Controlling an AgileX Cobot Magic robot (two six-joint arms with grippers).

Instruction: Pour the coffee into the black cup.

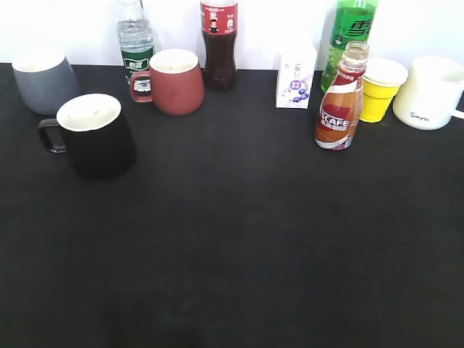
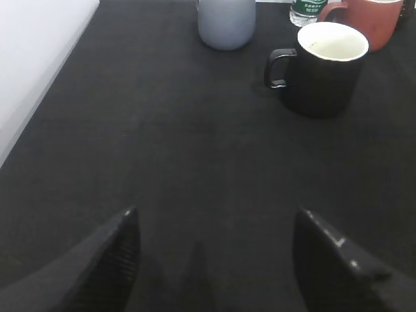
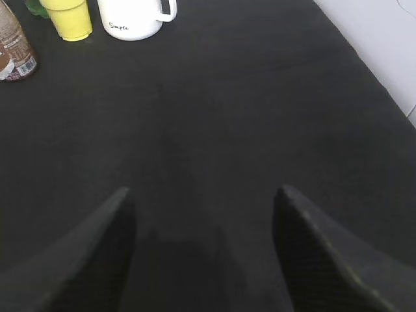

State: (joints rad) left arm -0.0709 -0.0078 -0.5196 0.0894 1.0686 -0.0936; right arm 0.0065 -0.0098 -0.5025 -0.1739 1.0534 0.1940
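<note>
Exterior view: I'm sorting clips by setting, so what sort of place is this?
Probably a staged test bench, not a kitchen: a black-covered table against a bare white wall, with the coffee, the black cup and other drinks lined up along it.

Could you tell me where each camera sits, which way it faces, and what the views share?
Exterior view: in front of the table, slanting down at the black cup and coffee; no robot parts show.
Left wrist view: on the left arm, facing forward over the open left end effector toward the black cup, shared with the exterior.
Right wrist view: on the right arm, over the open right end effector; coffee at the top-left corner, shared with the exterior.
</note>
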